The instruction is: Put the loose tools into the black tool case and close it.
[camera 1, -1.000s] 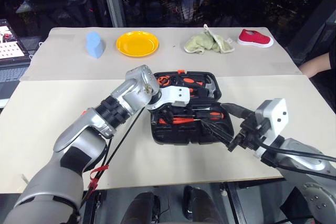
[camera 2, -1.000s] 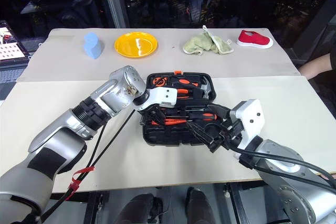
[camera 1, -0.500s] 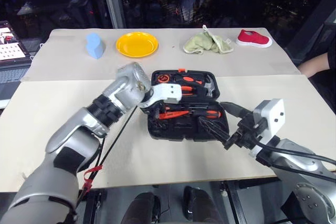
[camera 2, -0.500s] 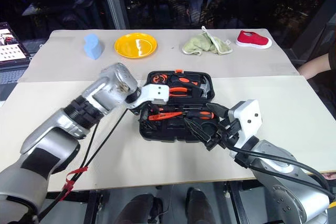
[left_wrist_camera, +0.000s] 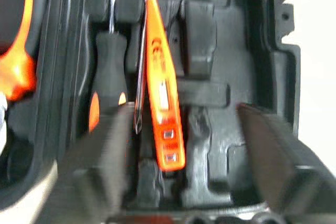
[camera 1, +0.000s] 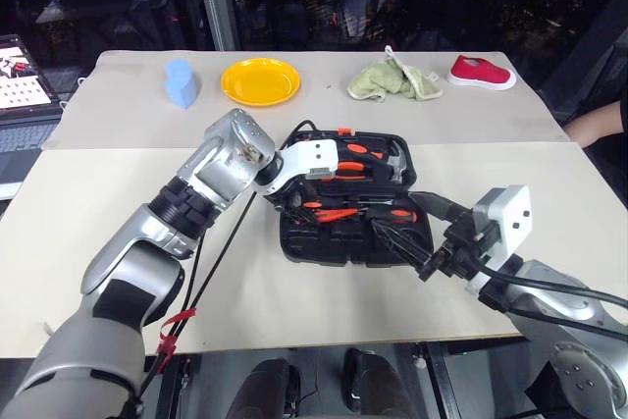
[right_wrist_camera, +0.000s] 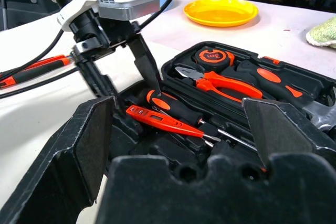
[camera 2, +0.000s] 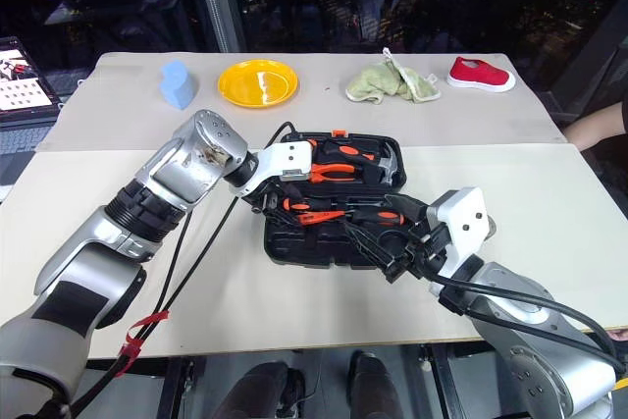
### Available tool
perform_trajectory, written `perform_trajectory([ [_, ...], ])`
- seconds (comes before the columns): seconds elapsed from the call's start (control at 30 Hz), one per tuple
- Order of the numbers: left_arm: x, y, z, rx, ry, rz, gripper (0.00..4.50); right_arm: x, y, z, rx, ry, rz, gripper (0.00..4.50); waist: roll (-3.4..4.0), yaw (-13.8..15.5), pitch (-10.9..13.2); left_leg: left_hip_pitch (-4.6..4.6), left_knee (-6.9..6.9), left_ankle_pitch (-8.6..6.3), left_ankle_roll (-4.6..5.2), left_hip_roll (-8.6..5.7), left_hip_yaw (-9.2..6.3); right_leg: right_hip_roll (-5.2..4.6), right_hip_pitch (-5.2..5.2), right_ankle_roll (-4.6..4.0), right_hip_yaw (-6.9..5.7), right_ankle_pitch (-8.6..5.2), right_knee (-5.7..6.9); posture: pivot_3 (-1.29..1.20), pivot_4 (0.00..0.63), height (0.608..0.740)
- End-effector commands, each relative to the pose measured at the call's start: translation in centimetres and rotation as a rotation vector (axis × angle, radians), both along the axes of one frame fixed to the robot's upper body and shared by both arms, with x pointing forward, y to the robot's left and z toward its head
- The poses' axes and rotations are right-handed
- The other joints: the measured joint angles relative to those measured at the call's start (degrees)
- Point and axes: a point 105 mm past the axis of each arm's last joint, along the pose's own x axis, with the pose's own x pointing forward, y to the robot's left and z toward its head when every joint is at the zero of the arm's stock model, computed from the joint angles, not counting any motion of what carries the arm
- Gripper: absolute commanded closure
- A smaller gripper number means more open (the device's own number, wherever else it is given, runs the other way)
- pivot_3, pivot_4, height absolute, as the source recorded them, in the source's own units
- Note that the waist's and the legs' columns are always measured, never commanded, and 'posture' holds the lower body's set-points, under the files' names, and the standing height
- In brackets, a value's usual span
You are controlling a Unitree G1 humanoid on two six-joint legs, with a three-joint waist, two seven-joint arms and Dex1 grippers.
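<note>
Left gripper [right_wrist_camera: 123,66] is hung mid-frame with fingers apart, nothing held, so the slim orange tester screwdriver [left_wrist_camera: 164,85] is left loose inside the black tool case [camera 1: 324,247]. Right gripper [camera 1: 417,237], lower right, is kept wide open near the case's front edge, probably for closing.

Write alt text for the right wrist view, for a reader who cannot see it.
The left gripper, fingers apart, hangs over the open black tool case, just above a slim orange tester screwdriver lying beside a black-orange screwdriver. Orange-handled pliers lie behind, a yellow plate beyond.

The tape measure [right_wrist_camera: 213,56] in the black tool case [right_wrist_camera: 294,85] reads "3m". The slim orange tester screwdriver [left_wrist_camera: 164,93] carries a "CE" mark.
</note>
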Motion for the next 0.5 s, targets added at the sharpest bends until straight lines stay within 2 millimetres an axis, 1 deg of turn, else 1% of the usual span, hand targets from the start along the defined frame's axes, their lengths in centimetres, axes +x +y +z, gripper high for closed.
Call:
perform_trajectory([
  [0.03, -0.1, -0.7, 0.0, -0.005, -0.027, -0.041, 1.92, -0.6, 0.1, 1.2, 0.022, -0.054, 0.002, 0.00, 0.00, 0.00, 0.00, 0.00, 0.00, 0.00, 0.01, 0.00, 0.00, -0.01, 0.00, 0.00, 0.00, 0.00, 0.00, 0.00, 0.150, 0.740],
  [0.13, -0.1, -0.9, -0.4, 0.007, -0.042, -0.055, 1.92, -0.7, 0.1, 1.2, 0.024, -0.051, -0.001, 0.00, 0.00, -0.01, 0.00, 0.02, 0.00, -0.11, 0.19, 0.01, 0.00, 0.00, 0.00, 0.00, 0.00, 0.00, 0.03, 0.00, 0.150, 0.740],
  [0.5, 0.6, -1.1, -1.1, 0.012, -0.064, -0.048, 1.92, -0.9, 0.3, 1.2, 0.043, -0.043, -0.004, 0.00, 0.00, 0.00, 0.00, 0.02, 0.00, -0.10, 0.18, 0.01, 0.00, -0.01, -0.01, -0.01, 0.01, 0.00, 0.04, 0.00, 0.150, 0.740],
])
